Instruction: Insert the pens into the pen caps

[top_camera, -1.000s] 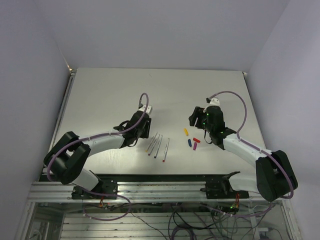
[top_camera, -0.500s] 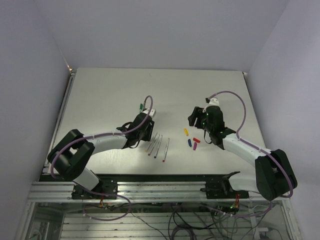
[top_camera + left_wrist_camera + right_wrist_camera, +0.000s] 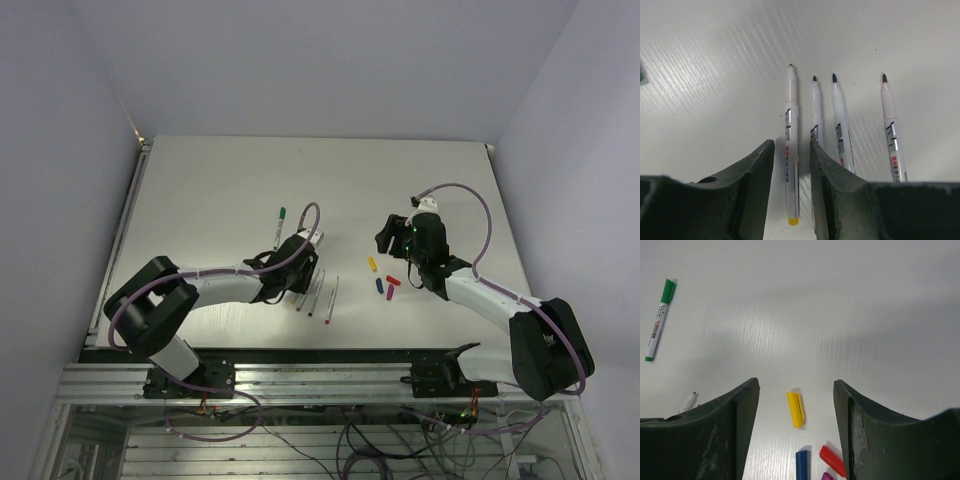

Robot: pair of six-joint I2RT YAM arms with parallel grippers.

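White table [image 3: 220,180], green pen [image 3: 657,320] capped, yellow cap [image 3: 795,409] empty, four pens [image 3: 839,120] uncapped

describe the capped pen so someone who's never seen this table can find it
On the white table, start at the row of four uncapped pens near the front edge. The green pen lies alone, farther back and left of them. It alone wears a cap, green, while the others show bare tips.

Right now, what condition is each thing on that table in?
Green pen: capped, lying flat.
Yellow pen: uncapped, lying flat.
Three other pens: uncapped, side by side.
Yellow cap, blue cap, red cap, purple cap: loose, off their pens.
Left end effector: open, gripping nothing.
Right end effector: open, empty.
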